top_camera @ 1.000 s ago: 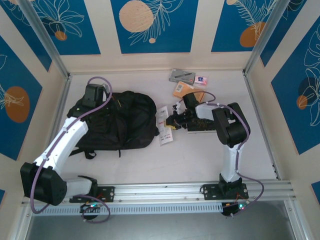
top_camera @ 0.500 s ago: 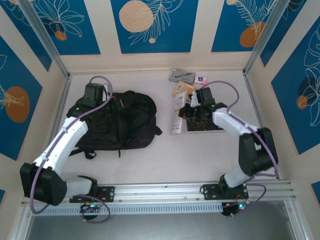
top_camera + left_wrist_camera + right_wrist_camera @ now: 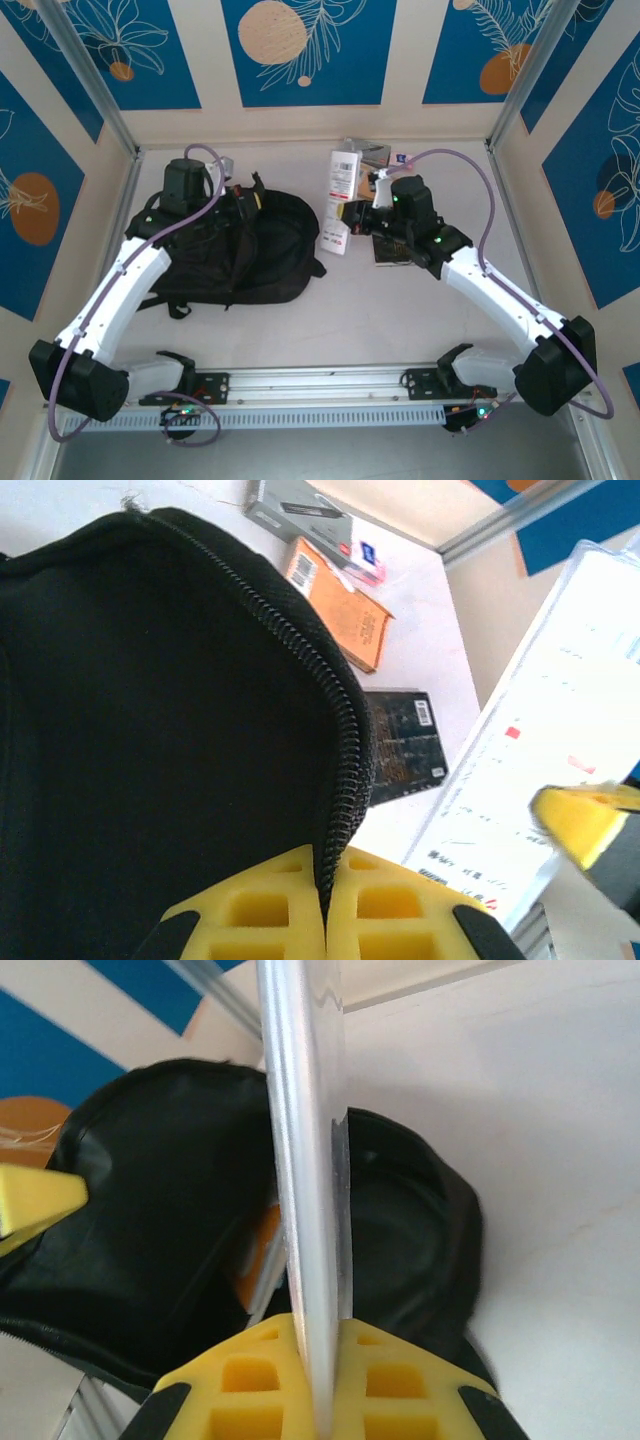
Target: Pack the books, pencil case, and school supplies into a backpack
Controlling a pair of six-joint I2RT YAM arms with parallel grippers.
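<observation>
1. Holding the strip packet (image 3: 305,1160) clamped by its long edge, my right gripper (image 3: 322,1360) faces the backpack (image 3: 150,1160) ahead; the packet seems light and bendy.
2. My left gripper (image 3: 325,925) pinches the soft zip rim (image 3: 345,740).

Robot test cell, aluminium frame (image 3: 91,80), patterned wall panels (image 3: 350,60)

Bright even light, soft shadows — wrist views blur up close; strip packet (image 3: 540,730) glares.

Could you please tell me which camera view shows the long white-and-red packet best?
Top external: the packet appears full length, gripped by the right gripper. The right wrist sees it edge-on; the left wrist catches a blurred stretch of its white face.
</observation>
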